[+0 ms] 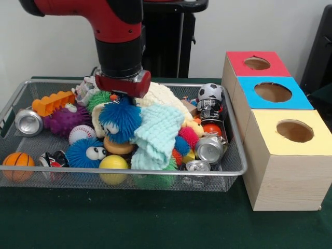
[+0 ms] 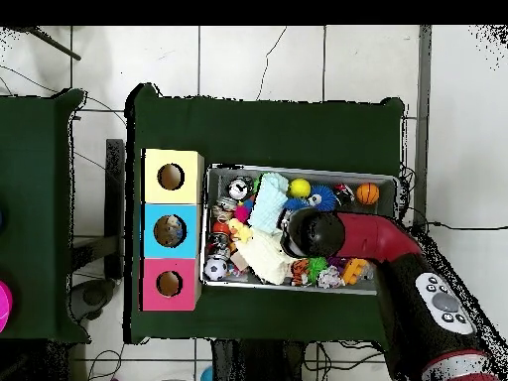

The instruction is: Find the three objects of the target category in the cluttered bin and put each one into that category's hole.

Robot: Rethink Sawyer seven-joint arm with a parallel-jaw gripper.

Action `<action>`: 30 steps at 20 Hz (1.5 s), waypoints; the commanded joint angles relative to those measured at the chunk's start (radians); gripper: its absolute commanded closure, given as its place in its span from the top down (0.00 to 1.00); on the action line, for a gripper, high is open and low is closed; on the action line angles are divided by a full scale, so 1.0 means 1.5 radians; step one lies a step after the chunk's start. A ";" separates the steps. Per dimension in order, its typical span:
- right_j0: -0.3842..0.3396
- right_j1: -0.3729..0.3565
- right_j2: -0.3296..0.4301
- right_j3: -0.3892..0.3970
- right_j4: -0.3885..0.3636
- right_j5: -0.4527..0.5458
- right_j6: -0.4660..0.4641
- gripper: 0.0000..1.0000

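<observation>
Early in the search, by the look of it: wire bin (image 1: 236, 155) at lower left of the front view packed full, red-topped (image 1: 257, 63) and yellow-topped (image 1: 294, 130) holes showing nothing inside, something perhaps in the blue one (image 2: 171, 231). Gripper (image 1: 123, 92) low over a blue fuzzy ball (image 1: 120, 119) at centre pile; width of opening impossible to tell. Counted: three boxes, at least four cans, two blue fuzzy balls.

Beside my bin (image 1: 236, 155): red box (image 1: 258, 63), blue box (image 1: 273, 92), yellow box (image 1: 294, 130). Inside it: orange basketball (image 1: 18, 161), mint cloth (image 1: 158, 132), black-and-white football (image 1: 210, 92).
</observation>
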 commanded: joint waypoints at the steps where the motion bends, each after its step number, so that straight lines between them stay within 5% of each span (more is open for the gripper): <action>1: 0.025 0.044 -0.004 0.089 0.031 -0.085 0.118 0.00; 9: 0.020 0.074 0.003 0.139 0.055 -0.161 0.113 0.00; 17: 0.023 0.015 0.008 0.229 0.083 -0.182 0.110 0.00; 26: 0.061 -0.024 -0.029 0.254 0.108 -0.183 0.118 0.00; 27: 0.067 -0.026 -0.033 0.257 0.111 -0.195 0.120 1.00; 30: 0.073 -0.027 -0.037 0.261 0.111 -0.200 0.123 1.00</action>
